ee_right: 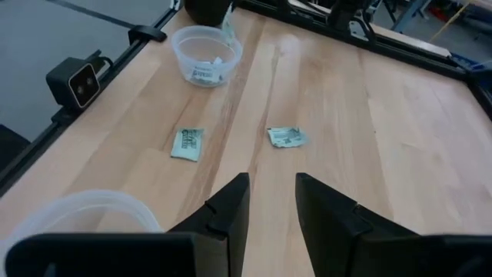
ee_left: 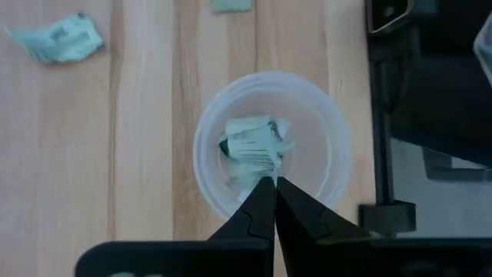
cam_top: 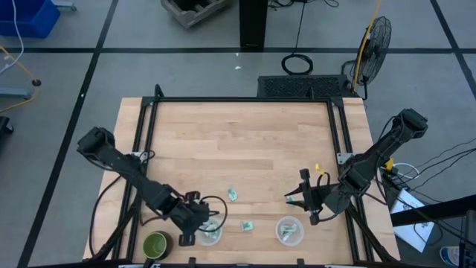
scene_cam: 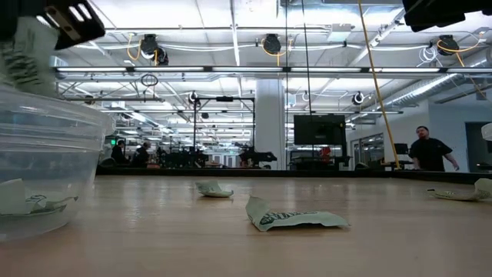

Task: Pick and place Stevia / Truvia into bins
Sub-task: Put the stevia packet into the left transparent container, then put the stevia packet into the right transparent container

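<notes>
My left gripper [cam_top: 204, 223] [ee_left: 269, 186] hovers over the left bin [cam_top: 210, 233] [ee_left: 327, 154], shut on a pale green Stevia packet [scene_cam: 23, 65] [ee_right: 228, 27] that hangs above the bin. More packets [ee_left: 254, 142] lie in that bin. My right gripper [cam_top: 294, 198] [ee_right: 273, 192] is open and held above a loose packet on the table, just to the far side of the right bin [cam_top: 290, 231] [ee_right: 77, 211], which also holds packets. Two loose packets [cam_top: 233, 195] [cam_top: 246, 225] lie flat on the wood between the bins; the right wrist view shows them as packets [ee_right: 187, 143] [ee_right: 286, 137]. My left gripper pinches the Stevia packet by its upper end [scene_cam: 34, 42] between the two fingers, coming from above and pointing down. The packet is lifted clear and hangs below the fingers, over the left bin's opening. In the left wrist view the fingers hide the place of contact.
A round green cup [cam_top: 155, 244] stands at the table's near edge, left of the left bin. A black frame rail [cam_top: 338, 141] runs round the table, with a small camera [ee_right: 75, 83] on its near edge. The far half of the table [cam_top: 238, 141] is bare wood. A person [scene_cam: 430, 150] stands in the room beyond.
</notes>
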Available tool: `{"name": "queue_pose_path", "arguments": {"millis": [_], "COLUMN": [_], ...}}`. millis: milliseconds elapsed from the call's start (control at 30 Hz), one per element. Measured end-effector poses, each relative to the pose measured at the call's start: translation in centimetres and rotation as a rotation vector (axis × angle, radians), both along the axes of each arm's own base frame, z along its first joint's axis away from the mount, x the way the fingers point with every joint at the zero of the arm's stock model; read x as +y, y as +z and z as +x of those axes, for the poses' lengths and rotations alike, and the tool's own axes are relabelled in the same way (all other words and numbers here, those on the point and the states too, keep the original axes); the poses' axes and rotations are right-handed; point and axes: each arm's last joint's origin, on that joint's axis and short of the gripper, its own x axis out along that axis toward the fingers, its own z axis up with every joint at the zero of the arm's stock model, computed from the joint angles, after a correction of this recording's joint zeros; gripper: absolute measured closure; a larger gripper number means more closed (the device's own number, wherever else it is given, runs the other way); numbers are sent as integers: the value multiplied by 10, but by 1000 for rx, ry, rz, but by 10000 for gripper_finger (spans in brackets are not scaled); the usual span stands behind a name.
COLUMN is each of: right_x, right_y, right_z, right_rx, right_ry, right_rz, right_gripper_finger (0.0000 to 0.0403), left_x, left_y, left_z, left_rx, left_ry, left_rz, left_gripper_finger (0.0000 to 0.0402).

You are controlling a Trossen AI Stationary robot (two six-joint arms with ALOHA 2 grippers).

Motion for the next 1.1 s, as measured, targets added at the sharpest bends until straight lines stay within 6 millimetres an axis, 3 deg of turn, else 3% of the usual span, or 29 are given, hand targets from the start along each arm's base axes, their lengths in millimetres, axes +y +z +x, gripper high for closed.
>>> {"name": "queue_pose_path", "arguments": {"millis": [233,467,733,833,1100], "right_x": [-6,-14,-25,-29,-39], "right_y": [0,0,0,-2,-28], "right_z": [4,10,17,19,8], "right_rx": [-2,0,0,21,286], "right_ry": [-14,-60,-104,-154,-205], "right_rz": [-35,-36,-61,-9,211], "right_gripper_finger": [303,303,303,303,303], "left_x": [3,10,10,13,28], "left_y": [-13,-12,-9,-6,-4], "left_z": [9,15,23,30,43], "left_rx": [67,75,-9,-61,-145], "left_ry": [103,229,215,182,99], "left_rz": [-26,-78,-95,-94,-44], "left_gripper_finger": [377,376,376,376,376]}}
